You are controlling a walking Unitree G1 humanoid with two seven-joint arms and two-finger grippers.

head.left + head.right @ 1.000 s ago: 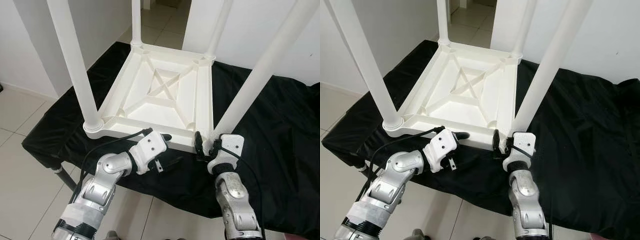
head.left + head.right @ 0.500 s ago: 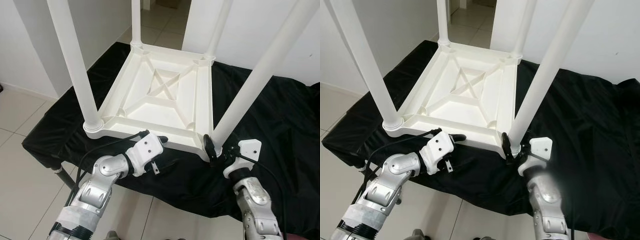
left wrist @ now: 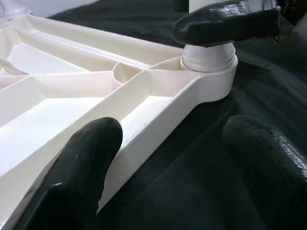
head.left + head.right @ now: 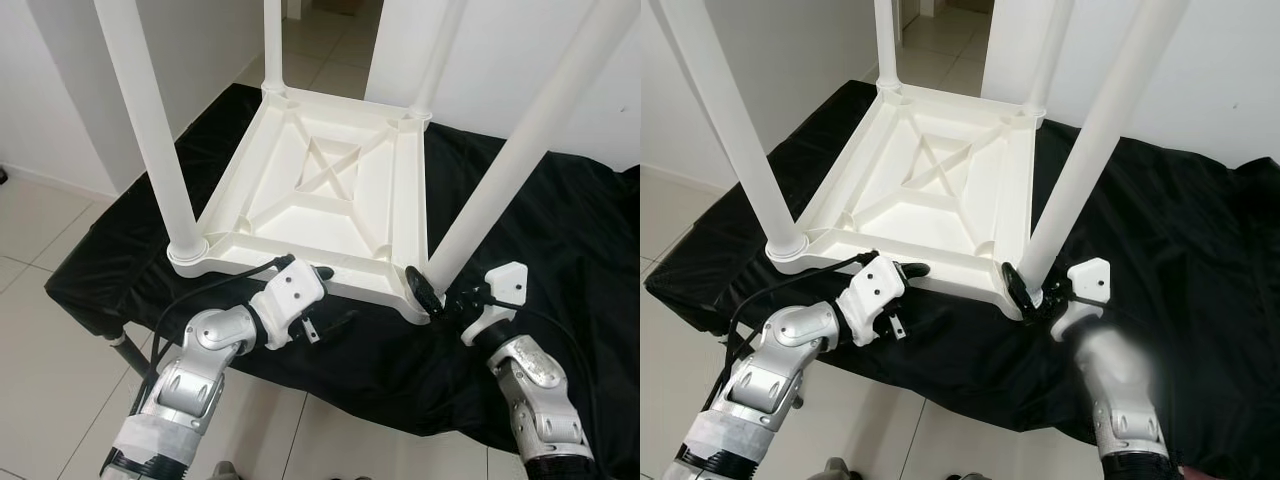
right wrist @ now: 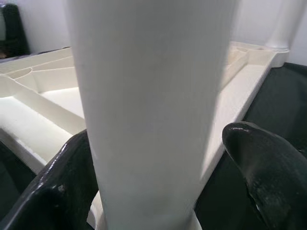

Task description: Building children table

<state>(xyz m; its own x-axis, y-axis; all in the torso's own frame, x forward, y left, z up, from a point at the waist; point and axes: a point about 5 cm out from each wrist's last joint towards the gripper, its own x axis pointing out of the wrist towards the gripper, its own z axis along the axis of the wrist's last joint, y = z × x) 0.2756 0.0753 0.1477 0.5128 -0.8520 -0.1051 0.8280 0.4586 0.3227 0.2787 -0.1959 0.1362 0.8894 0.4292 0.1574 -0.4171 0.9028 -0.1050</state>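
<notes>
Legs: all four white legs of the upturned children's table [image 4: 330,190] ran out past the top edge of the head views; near-left leg [image 4: 150,130] and near-right leg [image 4: 520,150] were cut well short of their ends.

Right hand [image 4: 432,296]: forearm blurred in the right eye view; in its wrist view the near-right leg covered the middle, hiding the space between the fingers [image 5: 259,172].

Left hand [image 4: 318,295]: one finger lay in front of the table's rim.

Black cloth [image 4: 560,260]: the tabletop beneath was fully covered; right side cut by the frame.
</notes>
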